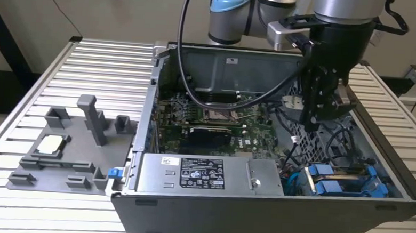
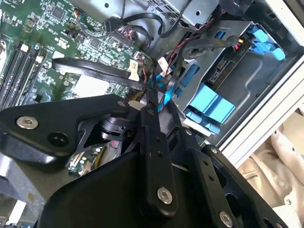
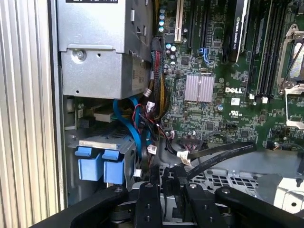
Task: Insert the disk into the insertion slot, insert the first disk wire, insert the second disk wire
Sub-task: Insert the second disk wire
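Observation:
My gripper [image 1: 313, 121] hangs inside the open computer case, over the perforated metal bracket and beyond the drive cage. Its fingertips [image 3: 155, 175] stand close together, and a black flat disk wire [image 3: 216, 154] ends between them. That wire [image 2: 90, 69] loops over the motherboard to the gripper [image 2: 150, 95]. The disk [image 2: 223, 71], dark with a small label and blue side rails, lies in the insertion slot [image 2: 247, 90] of the grey cage. Blue carrier fronts [image 1: 332, 186] [image 3: 102, 166] show at the cage's mouth. A red, yellow and black wire bundle [image 2: 204, 40] runs over the cage.
The green motherboard [image 1: 215, 122] fills the case floor, and the grey power supply [image 1: 205, 175] sits at the front. A blue data cable [image 3: 133, 128] curves by the cage. A grey fixture tray [image 1: 63, 151] lies on the slatted table at the exterior view's left.

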Tool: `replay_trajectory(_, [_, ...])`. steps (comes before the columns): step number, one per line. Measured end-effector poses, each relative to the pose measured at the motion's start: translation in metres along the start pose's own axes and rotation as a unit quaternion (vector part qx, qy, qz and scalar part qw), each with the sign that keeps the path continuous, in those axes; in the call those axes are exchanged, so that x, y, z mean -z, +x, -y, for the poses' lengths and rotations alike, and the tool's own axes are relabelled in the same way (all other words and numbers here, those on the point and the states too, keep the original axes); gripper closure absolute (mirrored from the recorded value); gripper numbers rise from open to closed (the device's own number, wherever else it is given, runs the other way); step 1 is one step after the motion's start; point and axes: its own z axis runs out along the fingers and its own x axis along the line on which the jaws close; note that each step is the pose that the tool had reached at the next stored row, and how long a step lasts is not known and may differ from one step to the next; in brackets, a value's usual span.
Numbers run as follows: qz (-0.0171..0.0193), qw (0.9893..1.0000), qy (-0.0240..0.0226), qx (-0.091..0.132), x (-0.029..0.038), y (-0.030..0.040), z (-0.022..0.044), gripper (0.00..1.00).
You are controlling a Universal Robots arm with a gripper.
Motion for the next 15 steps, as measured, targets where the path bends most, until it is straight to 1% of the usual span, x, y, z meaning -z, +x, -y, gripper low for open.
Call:
replay_trajectory(1, [0.0001, 1.0000, 0.0017, 0.001, -0.0005, -0.0001, -0.0002, 0.73])
replay_trajectory(5, [-0.0002, 0.9999, 0.0112, 0.004, -0.0018, -0.0003, -0.0004, 0.73])
replay_trajectory(6, [-0.0002, 0.9999, 0.0126, 0.005, -0.0019, -0.0003, -0.0004, 0.73])
replay_trajectory(15, [-0.0002, 0.9999, 0.0132, 0.005, -0.0021, -0.0003, -0.0004, 0.73])
